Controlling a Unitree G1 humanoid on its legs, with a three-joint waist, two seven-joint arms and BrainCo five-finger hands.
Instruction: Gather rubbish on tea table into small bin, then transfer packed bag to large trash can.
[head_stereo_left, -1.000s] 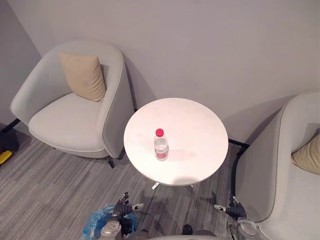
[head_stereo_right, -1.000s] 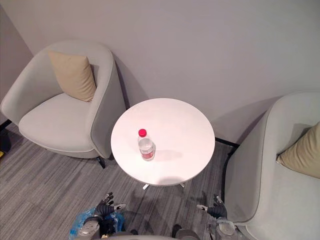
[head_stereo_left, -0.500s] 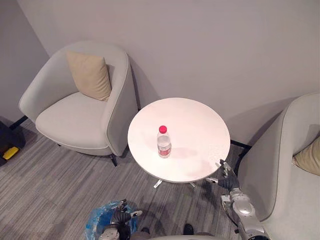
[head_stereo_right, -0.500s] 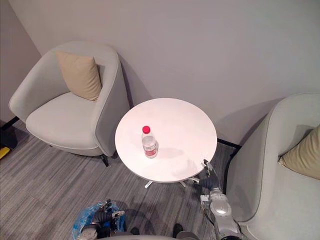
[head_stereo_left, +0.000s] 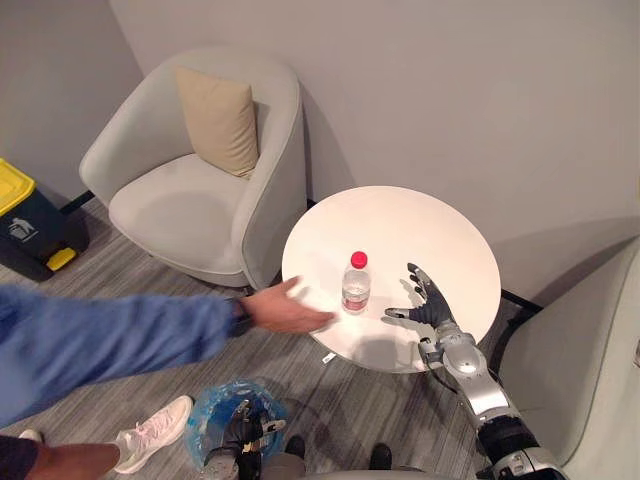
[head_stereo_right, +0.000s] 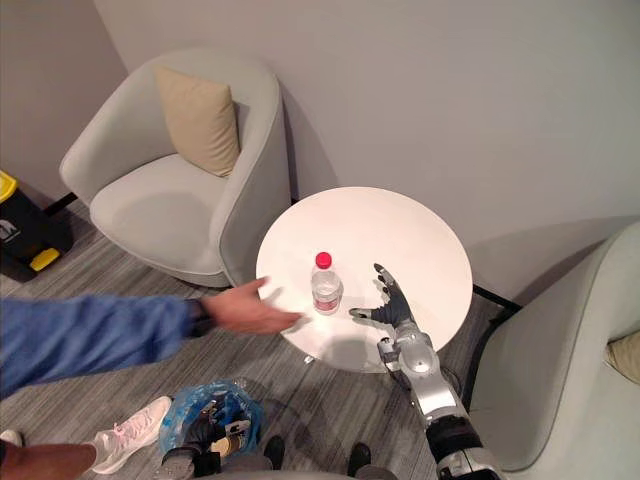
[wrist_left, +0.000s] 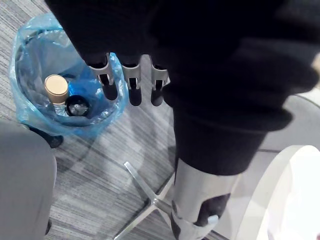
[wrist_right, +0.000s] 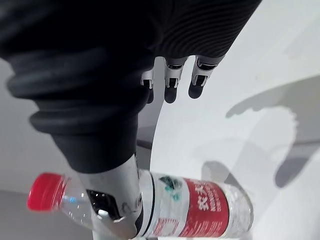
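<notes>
Red-capped water bottle (head_stereo_left: 355, 284) upright on round white tea table (head_stereo_left: 420, 225), toward its 7 o'clock edge. At the bottle's 3 o'clock, right hand (head_stereo_left: 432, 305) over the tabletop, fingers straight and spread, thumb pointing at the bottle, holding nothing. At the bottle's 9 o'clock, a person's hand (head_stereo_left: 285, 310) in a blue sleeve (head_stereo_left: 110, 340), flat at the table rim. On the floor at the table's 7 o'clock, blue-lined small bin (head_stereo_left: 200, 425) with a tan-capped bottle (wrist_left: 56, 87) inside. Left hand (wrist_left: 131, 82) just above it, fingers loose and uncurled, empty.

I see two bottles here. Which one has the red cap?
The bottle standing on the table, beside the right hand. The other bottle, in the blue-bagged bin, has a tan cap.
</notes>
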